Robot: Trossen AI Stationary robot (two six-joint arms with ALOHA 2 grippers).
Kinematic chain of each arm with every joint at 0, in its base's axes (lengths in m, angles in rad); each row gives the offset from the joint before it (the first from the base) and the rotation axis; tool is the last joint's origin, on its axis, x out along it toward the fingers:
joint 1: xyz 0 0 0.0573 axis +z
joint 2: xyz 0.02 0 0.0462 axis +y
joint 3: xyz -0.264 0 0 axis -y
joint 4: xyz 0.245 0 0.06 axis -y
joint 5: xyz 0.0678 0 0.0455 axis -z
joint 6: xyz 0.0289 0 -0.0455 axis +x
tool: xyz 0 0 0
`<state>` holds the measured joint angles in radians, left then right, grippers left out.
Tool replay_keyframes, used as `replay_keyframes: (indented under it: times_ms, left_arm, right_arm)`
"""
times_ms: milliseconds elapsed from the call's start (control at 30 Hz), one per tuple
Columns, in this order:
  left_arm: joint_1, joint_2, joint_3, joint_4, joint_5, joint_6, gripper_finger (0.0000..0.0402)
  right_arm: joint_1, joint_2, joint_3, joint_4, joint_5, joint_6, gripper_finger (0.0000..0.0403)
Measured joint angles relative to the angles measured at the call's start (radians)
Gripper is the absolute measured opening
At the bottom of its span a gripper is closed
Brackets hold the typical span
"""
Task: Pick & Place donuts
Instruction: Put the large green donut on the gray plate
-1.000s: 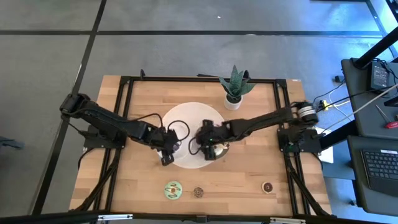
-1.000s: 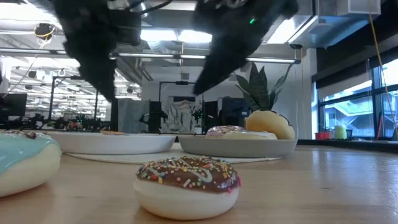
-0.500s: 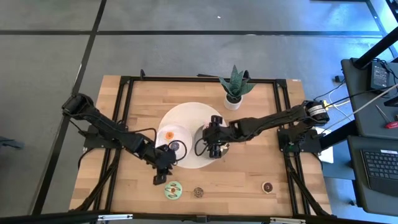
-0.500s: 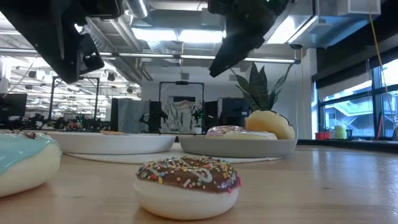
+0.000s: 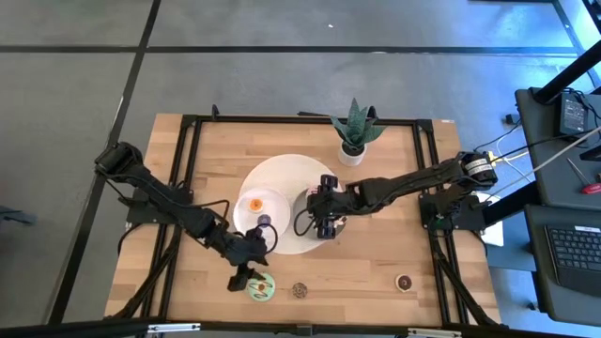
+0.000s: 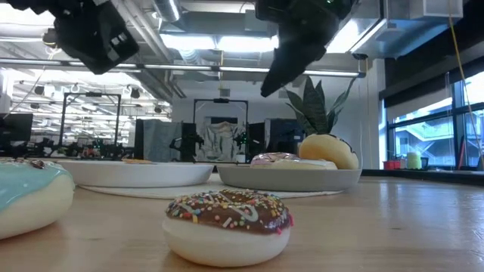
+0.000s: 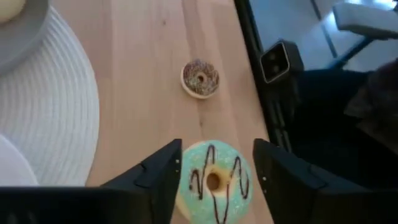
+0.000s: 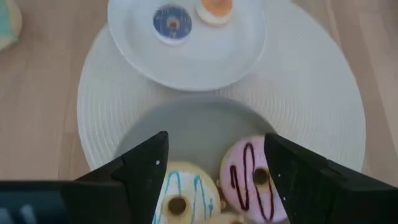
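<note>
My left gripper (image 5: 246, 273) (image 7: 216, 150) is open and hovers above the green-iced donut (image 7: 214, 180) (image 5: 261, 286), which lies flat on the table near its near edge, a finger on either side without touching. A small chocolate sprinkled donut (image 7: 200, 78) (image 6: 227, 223) lies beside it. My right gripper (image 5: 324, 212) (image 8: 215, 138) is open above the grey plate (image 8: 186, 134), which carries a cream donut (image 8: 177, 200) and a pink donut (image 8: 254, 180). The white plate (image 8: 186, 62) holds a purple donut (image 8: 172, 20) and an orange one (image 8: 216, 7).
Both plates sit on a round white mat (image 5: 286, 174) at the table's middle. A potted plant (image 5: 355, 131) stands toward the far edge. Another chocolate donut (image 5: 404, 282) lies near the near right corner. A black frame rail (image 7: 261, 81) runs along the near edge.
My left gripper has left the white plate and travelled toward the table's near edge, ending above the green donut; the orange and purple donuts on the white plate are uncovered. My right gripper has risen a little over the grey plate and shifted slightly to the right.
</note>
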<state>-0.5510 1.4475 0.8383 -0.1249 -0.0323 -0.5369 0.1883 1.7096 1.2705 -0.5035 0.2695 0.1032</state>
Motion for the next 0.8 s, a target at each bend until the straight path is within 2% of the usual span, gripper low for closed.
replay_keyframes:
  times_ms: [133, 233, 333, 567, 800]
  left_arm:
    - [-0.009, 0.0, 0.0, -0.006, 0.097, 0.001, 0.0229]
    - [-0.025, 0.0, 0.0, -0.008, 0.103, 0.015, 0.0239]
    - [-0.038, 0.0, 0.0, -0.014, 0.084, 0.06, 0.0241]
    - [-0.065, 0.001, 0.0, -0.042, -0.079, 0.088, 0.0231]
    - [-0.071, 0.081, 0.0, -0.014, -0.066, 0.055, 0.0209]
  right_arm:
    - [0.0, 0.0, -0.001, -0.031, 0.0, 0.007, 0.0266]
    - [-0.002, 0.0, -0.001, -0.03, 0.004, 0.002, 0.0266]
    - [-0.002, 0.0, -0.001, -0.03, 0.015, 0.0, 0.0266]
    - [-0.002, 0.0, -0.001, -0.03, 0.025, -0.004, 0.0266]
    - [-0.002, 0.0, -0.001, -0.032, 0.026, -0.01, 0.0266]
